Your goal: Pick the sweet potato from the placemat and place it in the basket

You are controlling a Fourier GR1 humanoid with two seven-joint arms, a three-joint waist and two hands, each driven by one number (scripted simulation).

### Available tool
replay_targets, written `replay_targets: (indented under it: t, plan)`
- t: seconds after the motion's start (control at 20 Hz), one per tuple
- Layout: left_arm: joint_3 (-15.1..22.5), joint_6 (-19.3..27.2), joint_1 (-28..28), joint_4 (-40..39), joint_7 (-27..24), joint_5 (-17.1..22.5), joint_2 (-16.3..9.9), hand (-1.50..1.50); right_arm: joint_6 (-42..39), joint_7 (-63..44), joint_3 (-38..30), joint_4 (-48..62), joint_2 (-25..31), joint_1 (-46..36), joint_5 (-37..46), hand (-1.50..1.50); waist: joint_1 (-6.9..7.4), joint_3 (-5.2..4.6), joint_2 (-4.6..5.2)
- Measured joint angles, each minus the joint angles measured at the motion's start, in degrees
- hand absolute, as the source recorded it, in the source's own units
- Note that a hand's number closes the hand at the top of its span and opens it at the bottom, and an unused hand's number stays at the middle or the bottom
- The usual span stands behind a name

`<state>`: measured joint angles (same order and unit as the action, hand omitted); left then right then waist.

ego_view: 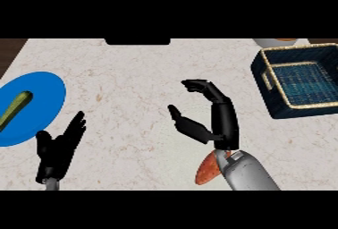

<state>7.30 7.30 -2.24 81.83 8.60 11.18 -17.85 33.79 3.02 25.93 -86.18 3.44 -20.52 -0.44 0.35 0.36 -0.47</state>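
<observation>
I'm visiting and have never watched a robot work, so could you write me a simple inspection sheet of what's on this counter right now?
Surface: pale marbled counter.
Job's things: orange sweet potato near the lower edge, partly hidden by the right forearm, off the blue placemat; dark blue basket with a tan rim at upper right, nothing seen inside.
Clutter: green vegetable on the placemat; white object beyond the basket, mostly cut off.
Hands: left hand open at lower left, resting; right hand open, holding nothing.
Cables: nothing seen.
Surroundings: dark object at the far edge.
</observation>
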Motion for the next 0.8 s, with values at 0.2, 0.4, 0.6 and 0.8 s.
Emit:
replay_targets:
  t: [0.2, 0.4, 0.6, 0.8]
  plan:
    - [-0.6, -0.3, -0.8, 0.3, 0.4, 0.2, -0.8, 0.0, 5.9, -10.4, 3.7, 4.1, 1.6, -2.1, 10.2, -1.5, -0.69, -0.16, -0.55]
    - [-1.1, 0.2, -2.4, 1.2, 1.1, 0.4, -1.1, 0.0, 5.4, -21.4, 4.8, 7.6, 8.6, -3.6, 18.9, -1.5, -2.28, -0.4, -1.31]
    - [-1.7, 0.3, -3.8, 1.7, 1.8, 0.6, -1.7, 0.0, -0.7, -32.5, 6.0, 6.9, 15.6, -6.6, 24.7, -1.5, -3.76, -0.49, -1.95]
    - [-2.4, 0.5, -4.9, 2.2, 2.1, 1.1, -2.0, 0.0, -10.7, -43.2, 6.7, 2.5, 21.5, -10.5, 26.3, -1.5, -4.64, -0.49, -2.44]
